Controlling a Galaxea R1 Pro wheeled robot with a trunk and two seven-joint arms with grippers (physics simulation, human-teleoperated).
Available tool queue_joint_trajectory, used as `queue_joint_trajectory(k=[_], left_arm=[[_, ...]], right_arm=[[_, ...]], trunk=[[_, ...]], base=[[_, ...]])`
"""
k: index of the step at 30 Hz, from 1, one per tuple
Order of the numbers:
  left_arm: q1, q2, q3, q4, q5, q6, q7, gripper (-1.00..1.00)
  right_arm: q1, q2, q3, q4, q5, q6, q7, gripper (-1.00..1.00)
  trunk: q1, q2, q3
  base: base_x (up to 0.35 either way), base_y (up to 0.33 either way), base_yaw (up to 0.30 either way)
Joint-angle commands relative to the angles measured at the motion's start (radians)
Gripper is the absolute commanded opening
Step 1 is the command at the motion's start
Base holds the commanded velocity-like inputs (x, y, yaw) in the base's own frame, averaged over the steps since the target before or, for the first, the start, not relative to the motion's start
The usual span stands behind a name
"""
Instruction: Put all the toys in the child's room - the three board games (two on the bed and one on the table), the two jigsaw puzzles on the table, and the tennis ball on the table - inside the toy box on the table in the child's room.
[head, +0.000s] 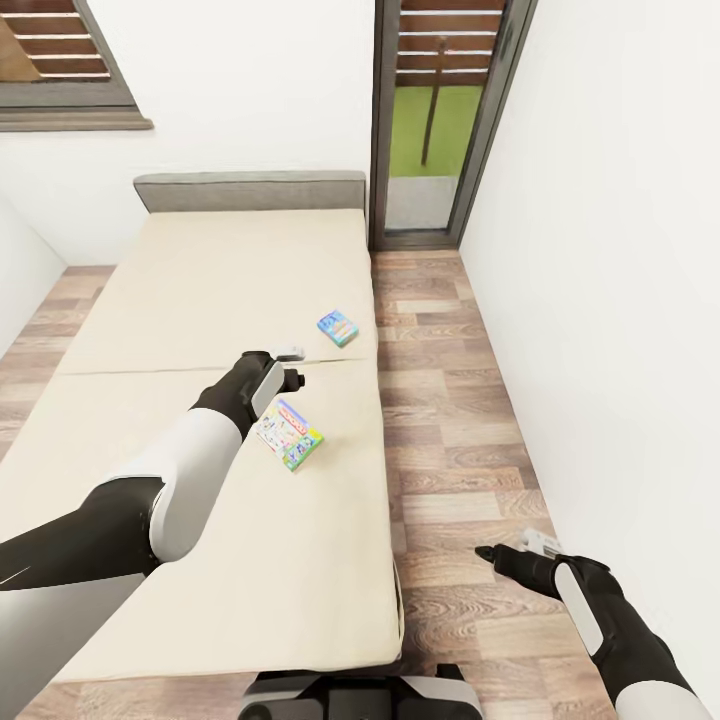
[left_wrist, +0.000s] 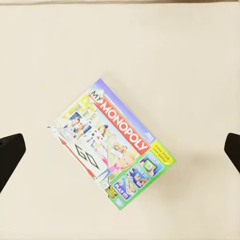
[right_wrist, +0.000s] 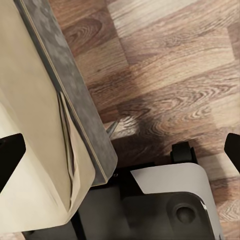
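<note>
Game box (left_wrist: 111, 144): flat on bed (head: 200, 300), under my left gripper (left_wrist: 120, 150)
Jaws: left wide, empty; right gripper (right_wrist: 120, 150) wide
Handling: I judge it light, stiff, slick; grip across short edges

Even, bright rendered light filled the room, daylight showed through the glass door (head: 445, 120), shadows stayed soft on the floor (right_wrist: 165, 75), and edges looked slightly smeared.

Green-yellow-red board game (left_wrist: 111, 145) and blue board game (head: 338, 327) on plain beige bed (head: 190, 300).
</note>
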Motion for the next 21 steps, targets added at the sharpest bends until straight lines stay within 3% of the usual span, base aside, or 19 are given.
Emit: queue_joint_trajectory(k=[1,21], left_arm=[[-0.001,-0.001,0.006,-0.001,0.002,0.004,0.004,1.00],[-0.026,0.002,0.007,-0.006,0.002,0.034,0.006,1.00]], right_arm=[[0.000,0.000,-0.002,-0.001,0.003,0.006,0.005,1.00],[-0.001,0.000,-0.002,0.002,0.002,0.011,0.004,1.00]], trunk=[[0.000,-0.002,-0.003],[0.000,-0.002,-0.034]], base=[[0.000,0.000,0.000],[0.000,0.000,0.000]])
